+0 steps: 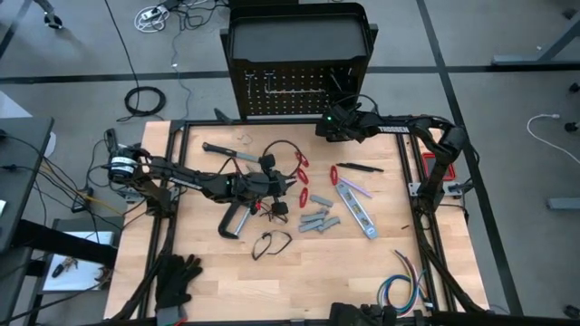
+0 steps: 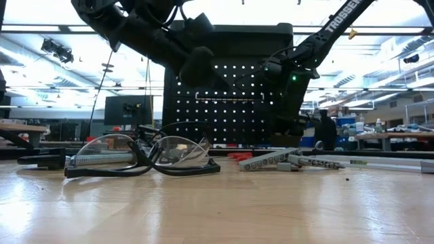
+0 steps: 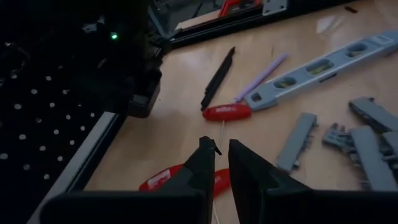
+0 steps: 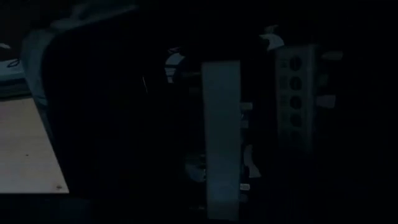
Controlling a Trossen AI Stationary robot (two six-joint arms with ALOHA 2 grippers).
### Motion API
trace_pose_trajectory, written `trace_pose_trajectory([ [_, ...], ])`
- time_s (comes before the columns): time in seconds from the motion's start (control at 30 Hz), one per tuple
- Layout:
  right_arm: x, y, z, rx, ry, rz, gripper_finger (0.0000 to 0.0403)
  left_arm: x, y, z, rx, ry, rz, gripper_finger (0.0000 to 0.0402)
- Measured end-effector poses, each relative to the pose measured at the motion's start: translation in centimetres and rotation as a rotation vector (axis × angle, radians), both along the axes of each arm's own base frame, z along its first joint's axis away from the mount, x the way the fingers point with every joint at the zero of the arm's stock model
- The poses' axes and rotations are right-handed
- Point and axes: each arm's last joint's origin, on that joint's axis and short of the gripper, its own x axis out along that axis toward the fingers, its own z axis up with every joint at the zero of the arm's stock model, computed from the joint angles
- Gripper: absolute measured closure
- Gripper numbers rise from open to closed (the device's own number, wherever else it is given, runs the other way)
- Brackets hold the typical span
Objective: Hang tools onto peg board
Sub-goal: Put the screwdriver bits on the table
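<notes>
your right gripper [image 1: 333, 124] is reaching the peg board [image 1: 290, 86] at the table's far edge; i cannot tell how its fingers are standing. your left gripper [image 3: 221, 163] is hovering mid-table, fingers nearly together, holding nothing. next, aim for a hook.

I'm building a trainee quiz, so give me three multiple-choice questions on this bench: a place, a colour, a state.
1. The black gloves lie: A by the peg board; B at a table corner on the left arm's side, away from the board; C on the level.
2. The tool handle beside the level is: A red; B green; C yellow.
3. The peg board: A lies flat; B stands upright; C lies face down.
Key: B, seen from above; A, left wrist view; B, low view shows it upright.
</notes>
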Motion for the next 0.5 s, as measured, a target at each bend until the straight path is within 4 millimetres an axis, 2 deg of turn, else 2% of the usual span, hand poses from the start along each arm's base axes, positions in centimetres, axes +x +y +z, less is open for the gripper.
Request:
trace_pose_trajectory([
  [0.13,-0.16,-0.22,0.01,-0.006,0.015,0.016,0.0179,-0.17,-0.19,-0.33,0.000,0.014,-0.009,0.0355],
  [0.27,0.00,-0.04,-0.01,-0.007,0.018,0.031,0.0201,-0.27,-0.17,-0.52,0.031,0.048,-0.017,0.0355],
  [0.5,0.38,0.24,0.05,-0.024,0.027,0.072,0.0288,-0.39,-0.28,-0.11,0.052,0.038,-0.008,0.0355],
])
